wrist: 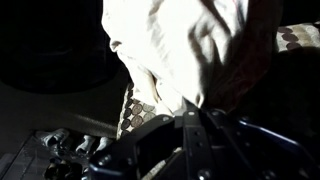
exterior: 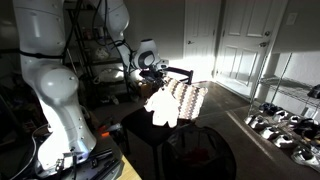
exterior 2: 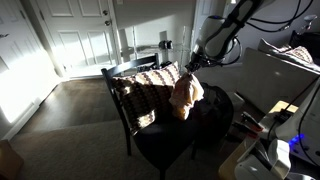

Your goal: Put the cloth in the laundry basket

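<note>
A cream cloth hangs from my gripper over the black chair, in front of a patterned cushion propped against the chair's back. In an exterior view the cloth dangles below the gripper. The wrist view shows the cloth bunched just beyond the fingers, which are closed on its top. A dark round laundry basket stands on the floor beside the chair, below and to the side of the cloth; it also shows in an exterior view.
The black chair's seat lies under the cloth. A wire rack with shoes stands by the wall. White doors are behind. The robot's base is close to the chair.
</note>
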You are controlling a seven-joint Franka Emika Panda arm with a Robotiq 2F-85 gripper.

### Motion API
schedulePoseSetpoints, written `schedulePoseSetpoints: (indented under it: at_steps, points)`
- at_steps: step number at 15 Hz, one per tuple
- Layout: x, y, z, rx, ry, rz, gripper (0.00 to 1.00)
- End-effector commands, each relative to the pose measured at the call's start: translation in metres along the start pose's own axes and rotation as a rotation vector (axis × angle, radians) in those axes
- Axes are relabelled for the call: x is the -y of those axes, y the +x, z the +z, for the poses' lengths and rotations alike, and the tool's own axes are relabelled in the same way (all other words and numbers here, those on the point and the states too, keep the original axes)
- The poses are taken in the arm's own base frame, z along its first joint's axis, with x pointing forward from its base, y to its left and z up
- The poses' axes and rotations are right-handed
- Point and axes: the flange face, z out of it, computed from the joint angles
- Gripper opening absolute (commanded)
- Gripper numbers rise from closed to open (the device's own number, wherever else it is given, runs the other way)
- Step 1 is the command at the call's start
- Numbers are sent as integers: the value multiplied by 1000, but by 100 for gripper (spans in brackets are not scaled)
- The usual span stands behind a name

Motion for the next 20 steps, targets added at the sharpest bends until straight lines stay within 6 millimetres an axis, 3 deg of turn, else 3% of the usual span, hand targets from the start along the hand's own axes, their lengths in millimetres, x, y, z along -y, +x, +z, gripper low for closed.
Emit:
schedulePoseSetpoints:
  at_steps: [1, 7, 10, 14, 20]
  points:
    - [-33, -2, -24, -81, -19, 64, 1]
    - [-116, -3, -39, -152, -97, 232, 1]
    - [-148, -8, -43, -167, -130, 305, 1]
    - [-175, -14, -49, -195, -148, 392, 1]
    - [-198, -23, -47, -210, -176, 469, 1]
